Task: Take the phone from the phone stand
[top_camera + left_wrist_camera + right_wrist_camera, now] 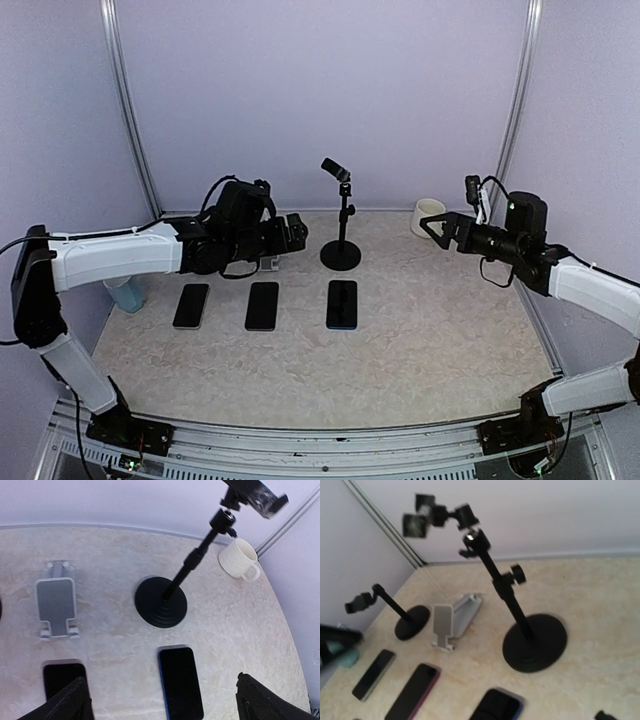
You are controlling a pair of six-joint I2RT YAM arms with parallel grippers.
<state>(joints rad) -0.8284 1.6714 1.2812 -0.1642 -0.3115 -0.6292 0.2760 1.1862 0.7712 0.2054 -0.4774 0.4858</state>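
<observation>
Three dark phones lie flat in a row on the table: left, middle and a blue-edged one. The grey phone stand is empty, as it also shows in the right wrist view. The tall black pole stand has an empty clamp. My left gripper is open and hovers above the table just left of the pole stand, with the blue-edged phone below its spread fingers. My right gripper is open and held in the air to the right of the pole stand.
A white mug stands at the back right, close to my right gripper. A second small black stand sits left of the grey stand. A teal cup is at the left edge. Walls enclose the table.
</observation>
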